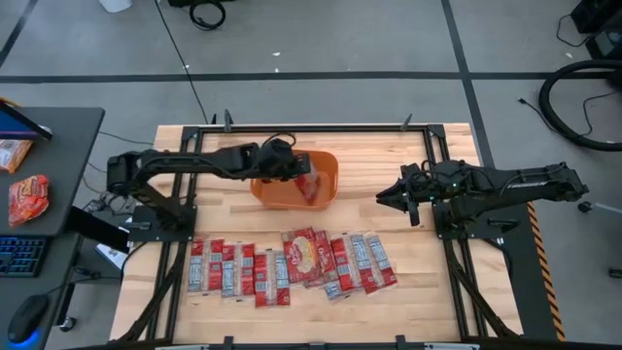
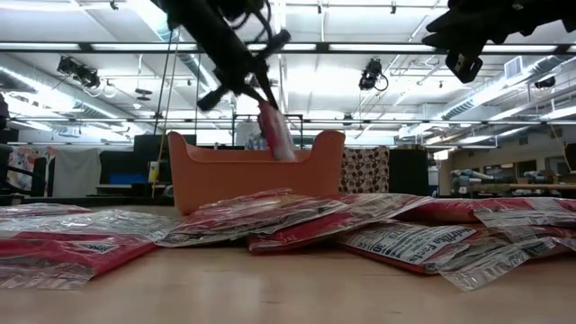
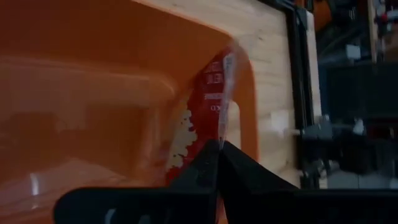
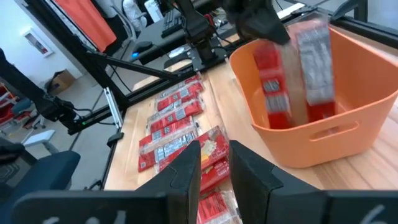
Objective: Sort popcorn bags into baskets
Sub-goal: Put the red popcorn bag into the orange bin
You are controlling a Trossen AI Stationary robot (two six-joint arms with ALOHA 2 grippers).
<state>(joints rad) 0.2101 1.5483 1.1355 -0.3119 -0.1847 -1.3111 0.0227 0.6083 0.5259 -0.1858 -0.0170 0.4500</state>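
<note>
An orange tub, the basket (image 1: 282, 194) (image 2: 256, 175) (image 3: 93, 81) (image 4: 348, 124), stands at the table's far middle. Over it my left gripper (image 1: 292, 167) (image 2: 258, 93) (image 3: 217, 152) is shut on one red popcorn bag (image 1: 310, 185) (image 2: 275, 130) (image 3: 214, 99). In the right wrist view that bag (image 4: 311, 62) shows blurred above the tub. Several more popcorn bags (image 1: 243, 270) (image 2: 270, 216) (image 4: 171, 118) lie flat in a row along the table's near half. My right gripper (image 1: 389, 194) (image 4: 214, 165) hovers right of the tub, open, with nothing between its fingers. My left gripper pinches the bag's top edge (image 3: 219, 132) between its two fingertips (image 3: 205, 165). The fingers slant down from the table's left side. The bag hangs tilted below them, clear of the table, its lower end (image 2: 284, 153) at about the tub's rim.
A larger orange-red crinkled packet (image 1: 305, 255) (image 4: 211, 146) lies on the dark desk at the left. Black frame rails (image 1: 180, 224) (image 1: 457, 253) run along both sides of the table. Bare wood (image 1: 379, 165) lies between the tub and my right arm.
</note>
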